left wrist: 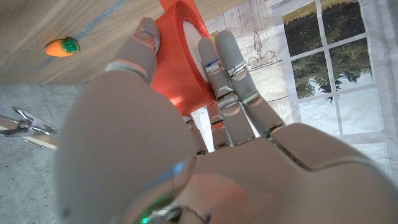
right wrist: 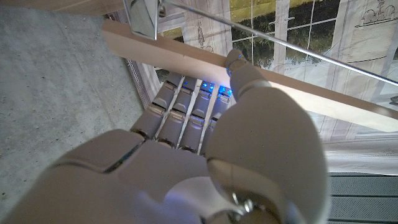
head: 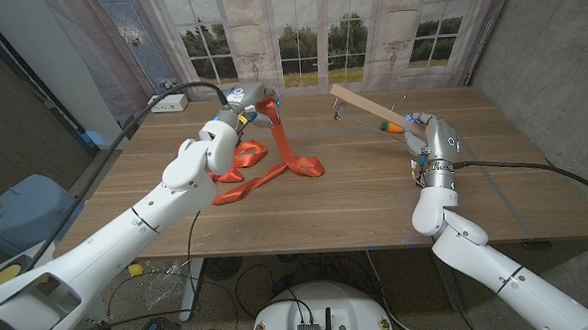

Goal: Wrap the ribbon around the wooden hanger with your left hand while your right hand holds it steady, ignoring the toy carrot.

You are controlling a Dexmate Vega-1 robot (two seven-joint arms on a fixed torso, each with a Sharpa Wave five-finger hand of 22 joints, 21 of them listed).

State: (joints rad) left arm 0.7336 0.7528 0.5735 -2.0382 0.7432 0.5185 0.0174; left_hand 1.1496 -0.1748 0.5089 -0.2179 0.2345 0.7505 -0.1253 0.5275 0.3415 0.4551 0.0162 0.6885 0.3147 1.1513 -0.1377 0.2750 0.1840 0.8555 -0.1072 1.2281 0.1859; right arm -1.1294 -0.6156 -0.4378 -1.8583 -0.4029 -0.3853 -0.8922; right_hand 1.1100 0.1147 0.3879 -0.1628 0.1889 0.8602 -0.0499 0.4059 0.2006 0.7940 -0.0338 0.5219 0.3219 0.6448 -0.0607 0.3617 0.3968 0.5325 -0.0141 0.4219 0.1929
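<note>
The wooden table [head: 375, 196] runs wide in front of the robot, with a curtained window behind its far edge. Both white arms reach over it from the near corners.

The red ribbon [head: 292, 155] is the biggest loose thing on it: a tangle of loops lies on the left half of the table, and one band rises from the heap up to the left hand [head: 240, 106]. That hand is lifted above the far left part of the table and grips the ribbon; in the left wrist view the fingers [left wrist: 227, 59] and thumb close around a broad roll of red ribbon [left wrist: 183, 56].

The wooden hanger [head: 369, 105] is held clear of the table on the right side, tilted, with its far end higher and pointing toward the middle. A metal clip [head: 337, 106] hangs near that raised end. The right hand [head: 424, 129] grips the lower end; in the right wrist view the fingers [right wrist: 186, 102] lie against one face of the wooden bar [right wrist: 186, 53] and the thumb presses the other, with a thin metal rod [right wrist: 280, 46] running alongside the bar.

The ribbon and the hanger are well apart, with bare table between them.

The toy carrot [head: 394, 127], orange with a green top, lies on the table just beside the right hand, under the hanger's lower end. It also shows in the left wrist view [left wrist: 61, 47].
</note>
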